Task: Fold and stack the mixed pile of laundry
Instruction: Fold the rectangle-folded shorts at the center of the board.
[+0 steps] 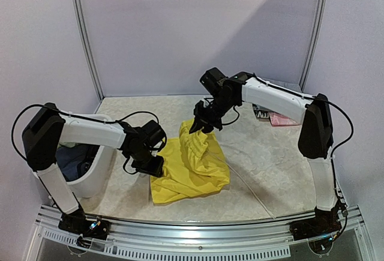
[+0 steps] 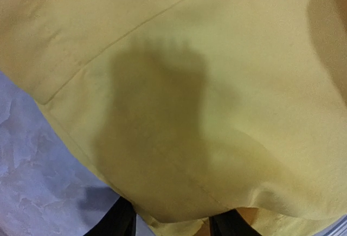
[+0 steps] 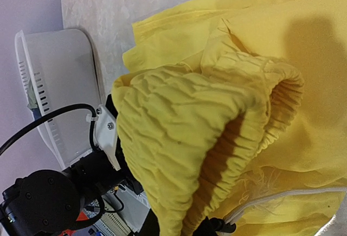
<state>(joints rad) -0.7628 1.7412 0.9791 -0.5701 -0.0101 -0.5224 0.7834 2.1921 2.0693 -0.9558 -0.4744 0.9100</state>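
Top external view: the right gripper (image 1: pixel 199 126) is clamped on the gathered waistband of the yellow elastic-waist shorts (image 1: pixel 189 168), which rise to a peak at its fingers. Below them the rest of the shorts spreads over the table (image 1: pixel 264 171). The left gripper (image 1: pixel 151 166) sits at the shorts' near-left edge, touching the cloth. To the left of its fingers stands a white plastic tub (image 1: pixel 99 174) holding a dark blue garment (image 1: pixel 71 158). A pink piece (image 1: pixel 282 119) lies well beyond the right fingers.

Left wrist view: yellow cloth fills the frame and drapes across both fingers (image 2: pixel 116 222), which stand apart.

Right wrist view: the ruched waistband bunches directly above the fingers, which are mostly hidden beneath it. The tub lies beyond.
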